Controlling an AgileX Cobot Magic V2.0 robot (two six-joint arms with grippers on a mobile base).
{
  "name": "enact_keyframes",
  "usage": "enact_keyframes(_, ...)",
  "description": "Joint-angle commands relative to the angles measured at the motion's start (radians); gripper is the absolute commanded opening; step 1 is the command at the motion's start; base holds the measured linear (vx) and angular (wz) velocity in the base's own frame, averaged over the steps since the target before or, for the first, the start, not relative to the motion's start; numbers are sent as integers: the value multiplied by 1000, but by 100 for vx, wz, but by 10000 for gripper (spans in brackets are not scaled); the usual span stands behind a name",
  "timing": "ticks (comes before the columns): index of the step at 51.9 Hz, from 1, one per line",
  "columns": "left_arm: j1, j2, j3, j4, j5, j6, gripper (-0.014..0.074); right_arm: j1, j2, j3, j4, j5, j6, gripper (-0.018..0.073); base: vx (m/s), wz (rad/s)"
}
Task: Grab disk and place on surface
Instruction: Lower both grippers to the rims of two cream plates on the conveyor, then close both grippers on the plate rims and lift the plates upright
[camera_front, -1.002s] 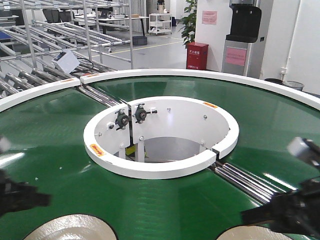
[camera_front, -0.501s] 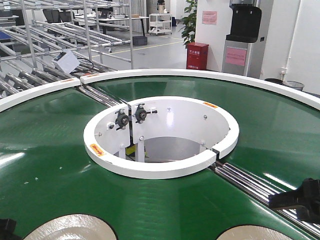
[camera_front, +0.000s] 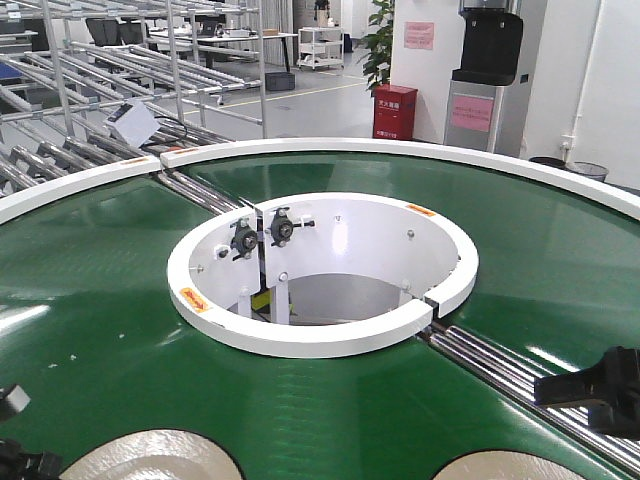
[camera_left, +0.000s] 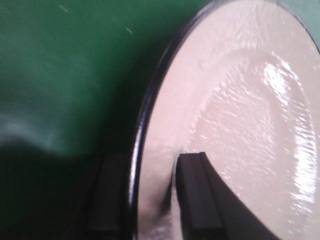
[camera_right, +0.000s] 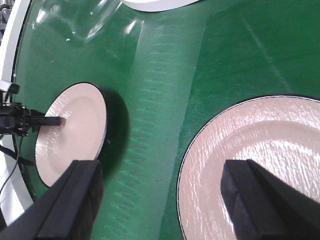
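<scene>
Left end effector (camera_left: 152, 160) has crept up into the front view's lower corner. It is grasping the left disk (camera_right: 72, 132) by its rim, one finger above and one below, likely because a flat disk offers no other hold. The disk tilts off the green conveyor belt (camera_front: 100, 300). Right end effector (camera_right: 160, 170) hangs released over the right disk (camera_right: 260, 165). The worktop is in view.

Left tool (camera_left: 152, 162): its 2 dark fingers (camera_left: 195, 190) straddled the rim of the disk (camera_left: 240, 125), 1 on the pale face and 1 outside the edge, pinched on it.
Left arm: low at the near-left corner of the front view, mostly cut off.
Right tool (camera_right: 161, 172): 2 fingers spread wide, gripping nothing.
Right arm: low at near right, tool tip pointing inward.
</scene>
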Motion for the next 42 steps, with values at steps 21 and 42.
enact_keyframes(21,-25,-116,-26,-464,272,44,-8,-9,-22,-31,14,4,-9,543,0,0)
enact_keyframes(42,-25,-423,-26,-668,265,22,-6,-187,183,-31,-201,-56,37,543,0,0)
